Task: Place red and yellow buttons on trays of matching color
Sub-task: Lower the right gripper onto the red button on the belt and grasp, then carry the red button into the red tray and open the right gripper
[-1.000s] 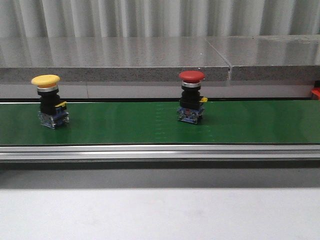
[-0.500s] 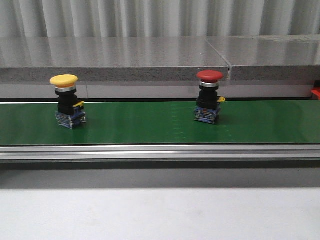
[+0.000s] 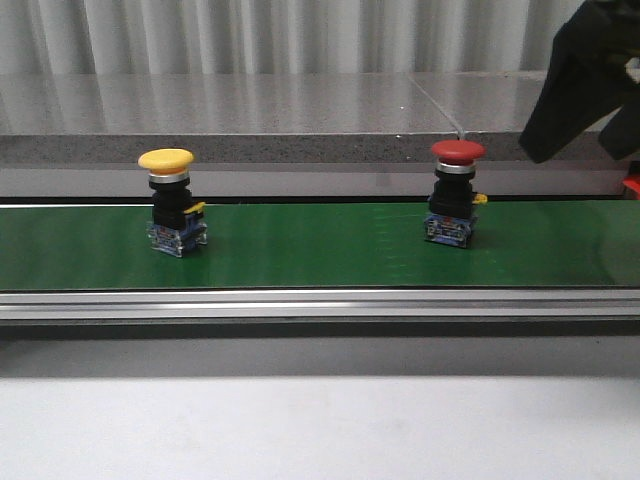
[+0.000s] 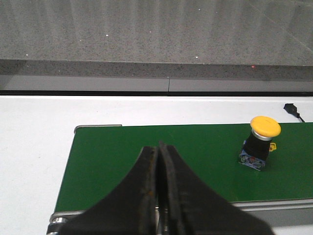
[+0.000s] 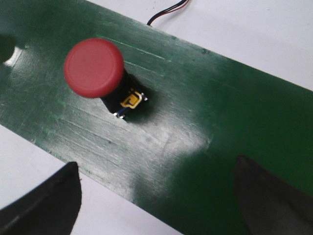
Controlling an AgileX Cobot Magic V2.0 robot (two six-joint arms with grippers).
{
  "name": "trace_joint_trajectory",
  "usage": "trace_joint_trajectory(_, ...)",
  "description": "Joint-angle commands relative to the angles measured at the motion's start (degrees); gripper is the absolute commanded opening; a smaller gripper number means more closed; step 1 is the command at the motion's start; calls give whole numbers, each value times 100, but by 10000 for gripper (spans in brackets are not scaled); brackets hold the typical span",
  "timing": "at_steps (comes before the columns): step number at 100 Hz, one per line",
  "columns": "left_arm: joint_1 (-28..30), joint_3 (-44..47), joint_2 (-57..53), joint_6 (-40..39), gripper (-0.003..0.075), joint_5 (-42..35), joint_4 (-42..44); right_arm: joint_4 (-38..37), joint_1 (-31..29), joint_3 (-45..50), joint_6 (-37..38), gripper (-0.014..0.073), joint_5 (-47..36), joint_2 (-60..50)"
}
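Unlabelled red button, yellow button

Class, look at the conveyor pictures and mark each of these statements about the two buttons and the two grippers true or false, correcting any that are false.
1. The yellow button stands upright on the green belt. True.
2. The red button lies on its side. False: it stands upright, cap on top.
3. In the front view the red button is to the right of the yellow one. True.
4. The left gripper is wide open. False: its fingers are pressed together, holding nothing.
5. The right gripper is shut on the red button. False: it is open and above the belt, with the button not between its fingers.
6. No trays show in any view. True.
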Motion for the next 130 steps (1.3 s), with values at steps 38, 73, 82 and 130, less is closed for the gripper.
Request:
trace_joint_trajectory(38, -50, -158, 54, 0, -21, -448, -71, 72, 428, -676, -46, 597, -796, 817)
trace_joint_trajectory(73, -50, -158, 54, 0, -21, -448, -71, 72, 400, -803, -41, 128, -674, 987)
trace_joint_trajectory(82, -50, -158, 54, 0, -21, -448, -71, 72, 321, -803, -41, 81, -548, 920)
trace_joint_trajectory(130, -50, -158, 54, 0, -21, -448, -71, 78, -2504, -1720, 680, 78, -591, 218)
